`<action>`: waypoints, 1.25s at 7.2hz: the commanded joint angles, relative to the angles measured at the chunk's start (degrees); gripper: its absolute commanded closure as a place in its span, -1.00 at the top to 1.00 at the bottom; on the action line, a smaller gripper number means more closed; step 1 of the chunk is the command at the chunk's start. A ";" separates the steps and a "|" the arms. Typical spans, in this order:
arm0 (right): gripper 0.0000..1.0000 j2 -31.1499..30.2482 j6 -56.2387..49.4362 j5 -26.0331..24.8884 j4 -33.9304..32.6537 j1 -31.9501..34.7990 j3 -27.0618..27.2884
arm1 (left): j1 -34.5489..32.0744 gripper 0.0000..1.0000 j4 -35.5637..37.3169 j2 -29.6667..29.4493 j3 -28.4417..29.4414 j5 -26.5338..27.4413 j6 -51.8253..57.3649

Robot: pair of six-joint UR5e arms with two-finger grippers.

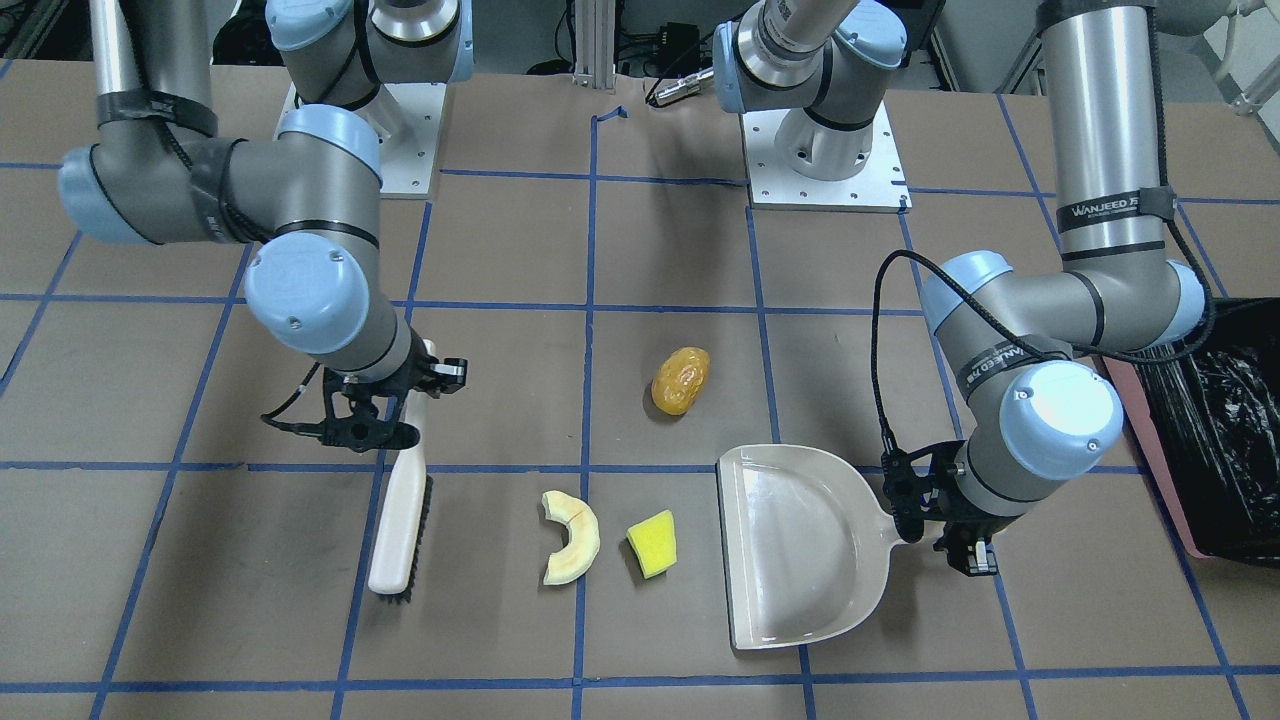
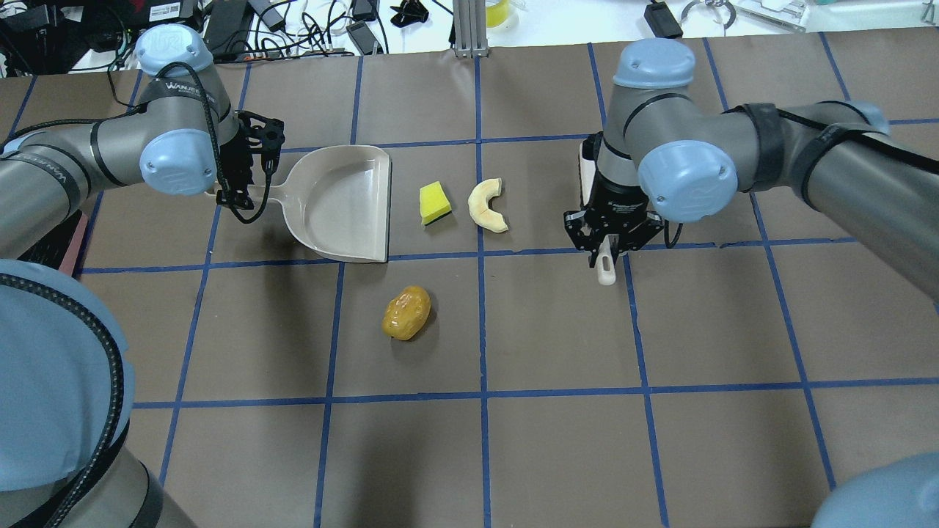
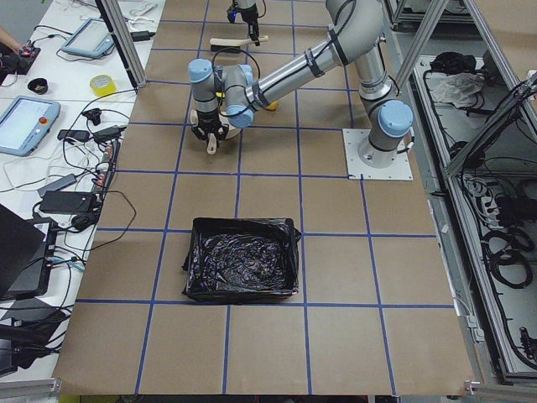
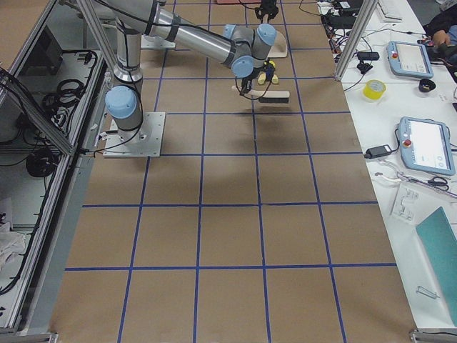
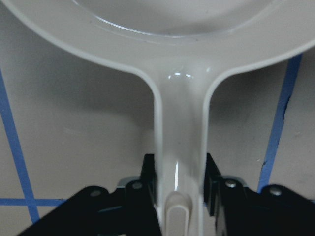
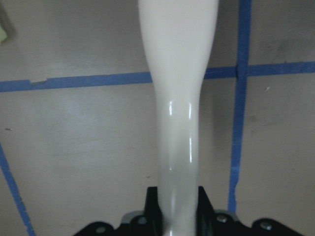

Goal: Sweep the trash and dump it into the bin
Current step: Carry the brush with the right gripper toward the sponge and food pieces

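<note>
Right pincer (image 2: pixel 606 248): clamped on the brush (image 1: pixel 398 525) handle, which fills the gap between its fingers.
Brush axis: runs away from the robot, parallel to the pan's open lip and square to the sweep line.
Bristles: face the trash. I cannot tell if they touch the counter (image 1: pixel 640 640).
Crescent (image 1: pixel 571 537): the nearest piece, just toward the robot's left from the brush.
Wedge (image 1: pixel 652 543): next along the same line, just short of the lip.
Oval (image 1: pixel 681 380): off that line, nearer the robot's base, so I judge it needs a separate pass.
Pan (image 1: pixel 790 540): held just above the counter, its mouth facing the brush.
Left pincer (image 5: pixel 179 184): closed on the pan handle.
Bin (image 1: pixel 1220 440): beyond the left arm, well apart from the trash.
</note>
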 commanded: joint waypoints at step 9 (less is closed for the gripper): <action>-1.00 11.39 27.67 6.97 -4.79 17.35 -11.51 | -2.54 -1.00 -0.31 0.84 0.15 1.40 -5.34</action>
